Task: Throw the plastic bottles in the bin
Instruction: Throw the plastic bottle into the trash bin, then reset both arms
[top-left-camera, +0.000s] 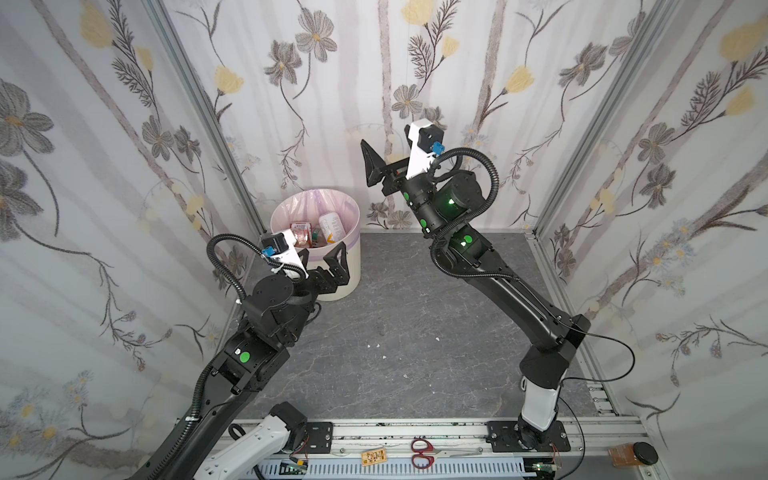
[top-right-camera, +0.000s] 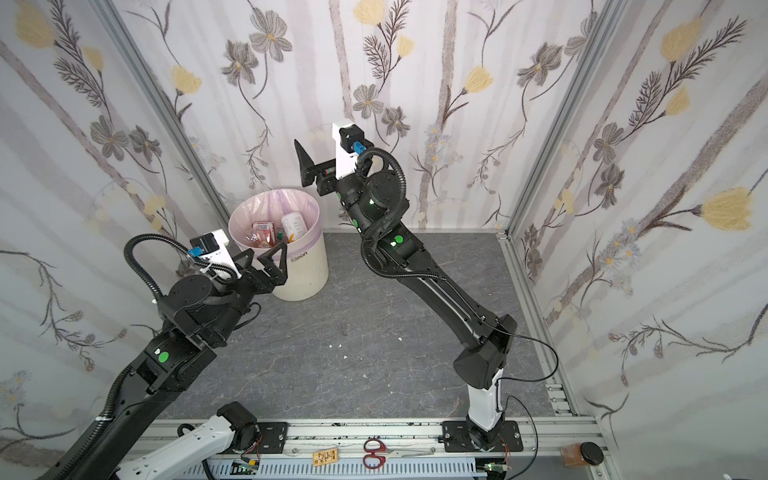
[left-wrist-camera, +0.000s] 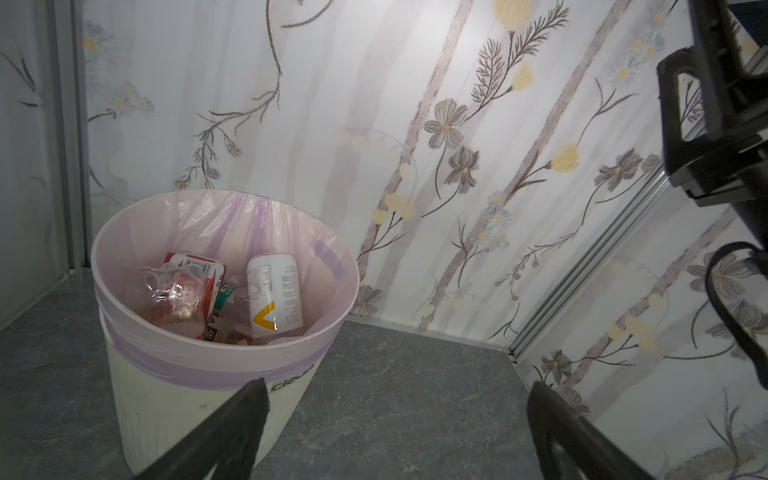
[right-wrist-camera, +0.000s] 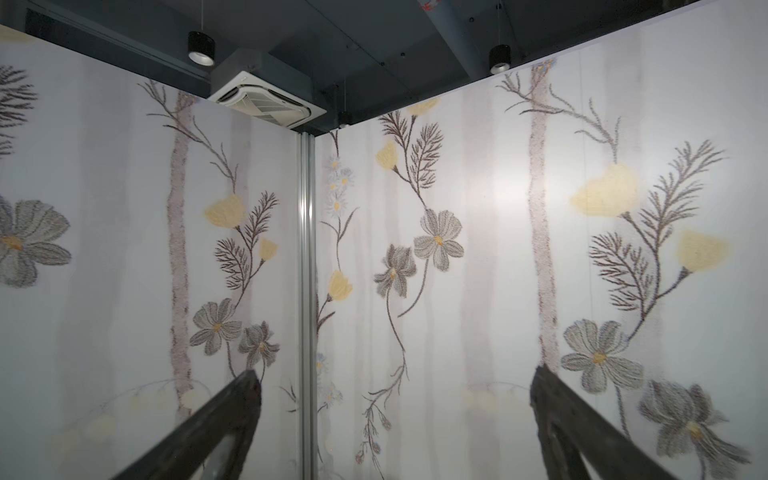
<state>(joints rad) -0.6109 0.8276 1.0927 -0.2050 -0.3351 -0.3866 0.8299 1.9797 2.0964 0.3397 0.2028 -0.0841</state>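
Seeing my left gripper (top-right-camera: 262, 254) spread empty just before the bin (top-right-camera: 305, 270), bottles (left-wrist-camera: 272, 291) lying inside; right gripper (right-wrist-camera: 395, 382) gapes empty, raised well clear.

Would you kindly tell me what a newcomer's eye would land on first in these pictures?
The cream bin in the far left corner, pink-lined, with plastic bottles piled inside. The right pincer is raised open and empty to its right; the left pincer stands open by its near wall.
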